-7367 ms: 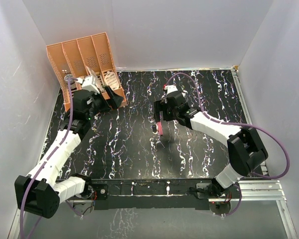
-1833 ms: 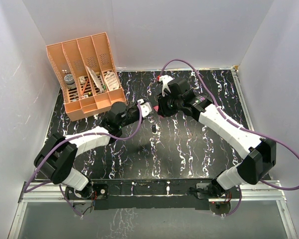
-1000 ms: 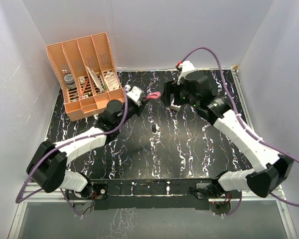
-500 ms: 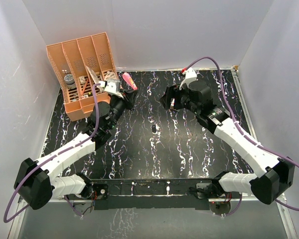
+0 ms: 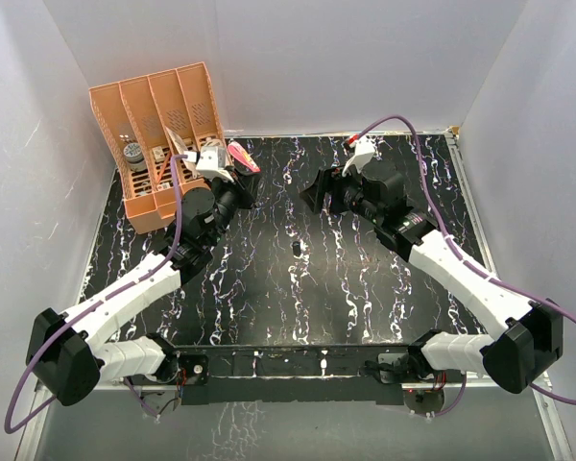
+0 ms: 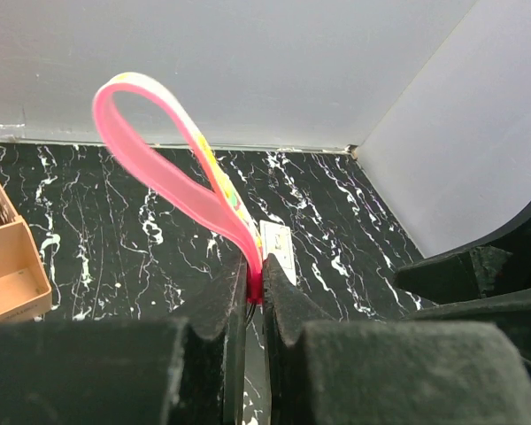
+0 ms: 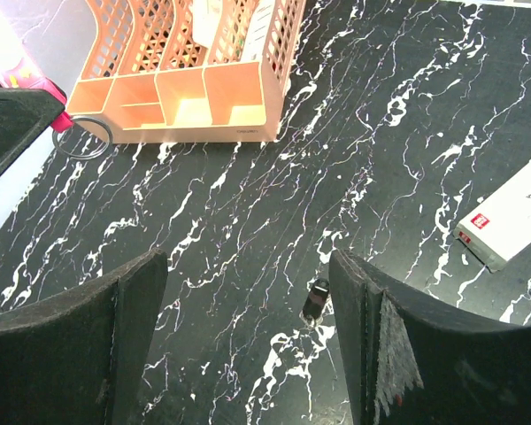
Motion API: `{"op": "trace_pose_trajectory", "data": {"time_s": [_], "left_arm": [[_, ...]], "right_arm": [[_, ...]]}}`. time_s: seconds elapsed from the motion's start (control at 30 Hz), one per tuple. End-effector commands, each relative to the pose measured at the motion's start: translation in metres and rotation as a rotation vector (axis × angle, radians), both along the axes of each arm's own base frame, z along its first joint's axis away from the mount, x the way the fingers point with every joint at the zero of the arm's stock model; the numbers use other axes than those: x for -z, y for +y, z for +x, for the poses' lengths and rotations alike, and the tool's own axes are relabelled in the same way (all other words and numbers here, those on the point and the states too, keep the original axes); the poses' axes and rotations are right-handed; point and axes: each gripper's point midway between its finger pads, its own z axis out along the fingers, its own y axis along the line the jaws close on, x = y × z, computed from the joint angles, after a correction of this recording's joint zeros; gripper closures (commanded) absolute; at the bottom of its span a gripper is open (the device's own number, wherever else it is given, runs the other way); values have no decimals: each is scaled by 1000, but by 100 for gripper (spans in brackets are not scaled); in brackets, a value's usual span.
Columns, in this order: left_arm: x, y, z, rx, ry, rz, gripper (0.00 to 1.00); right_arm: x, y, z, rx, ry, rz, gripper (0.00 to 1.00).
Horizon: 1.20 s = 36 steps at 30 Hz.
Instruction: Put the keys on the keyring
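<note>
Left wrist: see left gripper (image 6: 248, 297) pinched fully shut on the keyring (image 6: 173, 173), right at the red root of its pink strap, with the loop standing up in the air. From right wrist, spot the split ring (image 7: 82, 137) dangling below those jaws, just in front of the orange desk organiser (image 7: 188, 93). Read right gripper (image 7: 246, 270) as wide open, nothing between the fingers, hovering over the key (image 7: 316, 301). Find that key flat on the black marbled table (image 7: 203, 221), mid-table, well apart from the ring. Note white box with red mark (image 7: 511, 220) off to one side.

Handling, as a guess:
- Expect a soft, floppy strap, so useless for steadying. Expect a light, stiff, springy ring, free to swing. Keep the pinch at the strap root or regrip on the ring itself.
- Expect a tiny, thin, rigid key, prone to skating on the smooth top. Take across the dark head.

Containers: count four upright slots plus low front trays in the organiser. Trays look empty from right wrist. See a round grey item (image 5: 132, 152) and white card-like bits in the slots, too small to identify.
</note>
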Motion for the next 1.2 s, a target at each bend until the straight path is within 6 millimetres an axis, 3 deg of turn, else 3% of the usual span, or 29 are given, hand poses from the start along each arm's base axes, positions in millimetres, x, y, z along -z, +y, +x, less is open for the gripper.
{"op": "trace_pose_trajectory", "data": {"time_s": [0.0, 0.27, 0.5, 0.8, 0.93, 1.17], "left_arm": [[-33, 6, -5, -14, -25, -65, 100], [-35, 12, -3, -55, 7, -71, 100], [-29, 29, 7, -183, 47, -127, 100], [16, 45, 33, -400, 184, -199, 100], [23, 44, 36, -421, 225, -194, 100], [28, 36, 24, -331, 223, -191, 100]], "right_arm": [[-26, 5, 4, -8, -78, 76, 29], [-19, 2, 2, 7, -72, 88, 29], [-1, -8, 8, 76, -50, 64, 27], [30, -9, 10, 76, 6, 2, 20], [39, -8, 9, 75, 7, 10, 20], [94, 0, 7, 27, 138, -75, 28]]}}
